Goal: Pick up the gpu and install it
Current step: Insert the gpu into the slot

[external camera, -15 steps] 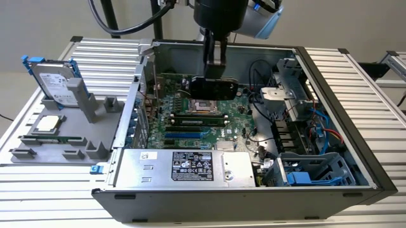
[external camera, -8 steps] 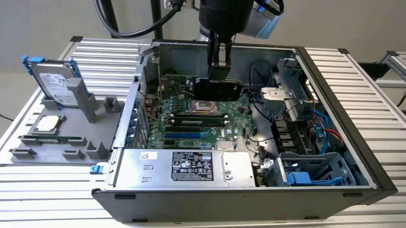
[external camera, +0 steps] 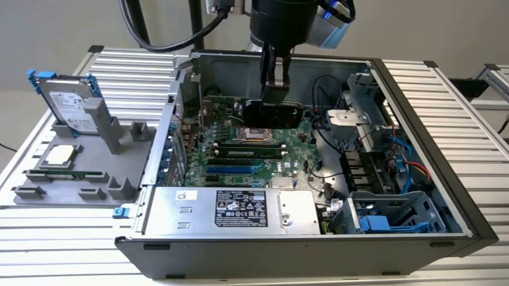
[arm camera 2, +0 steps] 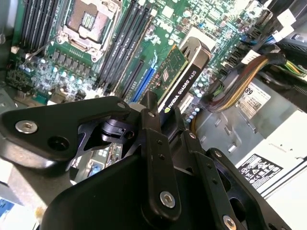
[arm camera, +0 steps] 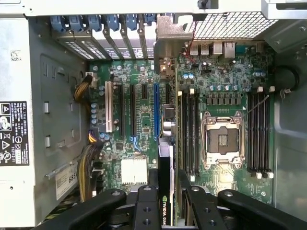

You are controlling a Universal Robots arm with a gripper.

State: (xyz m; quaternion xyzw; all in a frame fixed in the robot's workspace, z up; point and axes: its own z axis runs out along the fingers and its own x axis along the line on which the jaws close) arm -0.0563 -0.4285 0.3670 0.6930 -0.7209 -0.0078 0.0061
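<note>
The gpu, a green card with a black shroud, hangs inside the open computer case, above the green motherboard. My gripper is shut on its upper edge. In the second wrist view the gpu runs out from between my fingers, tilted over the expansion slots. In the first wrist view the gpu shows edge-on in my gripper, close beside the long blue slot and roughly parallel to it. I cannot tell how far above the slot the card is.
A grey fixture at the exterior view's left holds a hard drive with blue rails, a processor and a memory stick. In the case are the power supply, a cable bundle, the processor socket and a drive cage.
</note>
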